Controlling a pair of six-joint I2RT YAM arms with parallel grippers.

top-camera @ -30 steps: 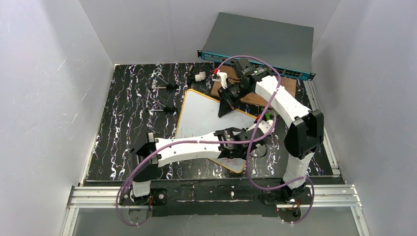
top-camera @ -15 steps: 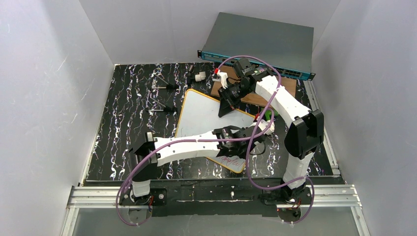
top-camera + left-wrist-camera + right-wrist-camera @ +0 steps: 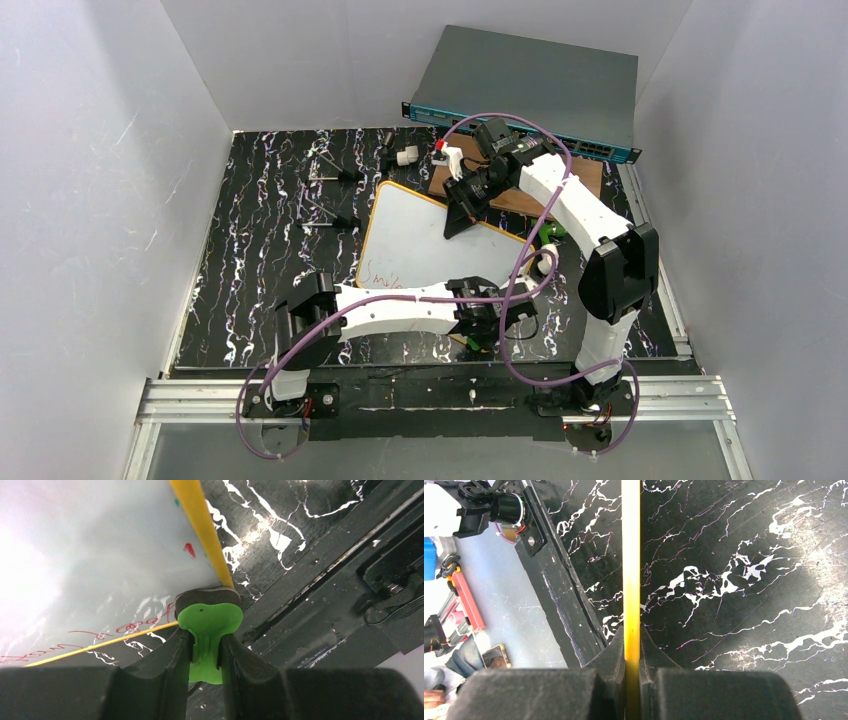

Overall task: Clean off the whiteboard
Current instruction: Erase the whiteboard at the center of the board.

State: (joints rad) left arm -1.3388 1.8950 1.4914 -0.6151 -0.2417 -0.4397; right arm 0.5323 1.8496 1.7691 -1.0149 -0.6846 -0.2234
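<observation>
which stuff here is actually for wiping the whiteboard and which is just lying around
For the job:
whiteboard, red writing near its front edge
green eraser, held in the left fingers
right fingers, clamping the board's edge

Just lying about:
wooden board
grey rack unit
two black-handled tools
small white part

The whiteboard [image 3: 100,545] is smooth, glossy white. The eraser [image 3: 210,622] is matt green plastic. The surface [image 3: 749,555] is black with white veins, slightly shiny. The board [image 3: 590,175] at 1 o'clock is matt brown wood.
</observation>
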